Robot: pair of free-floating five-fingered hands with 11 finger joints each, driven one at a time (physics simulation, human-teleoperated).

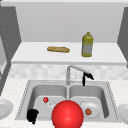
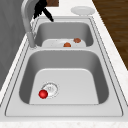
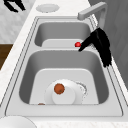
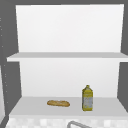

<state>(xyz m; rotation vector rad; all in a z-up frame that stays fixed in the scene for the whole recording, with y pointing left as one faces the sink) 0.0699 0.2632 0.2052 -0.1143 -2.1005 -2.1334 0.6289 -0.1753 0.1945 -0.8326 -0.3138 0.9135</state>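
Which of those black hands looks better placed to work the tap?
Probably the right hand: it hangs by the faucet spout's tip. The left hand floats low at the sink's front-left corner.

No readable text, not even on the bottle (image 1: 87,45).

Front, left and right views on 1 sink (image 1: 30,86); upper view toward shelves (image 4: 65,56).
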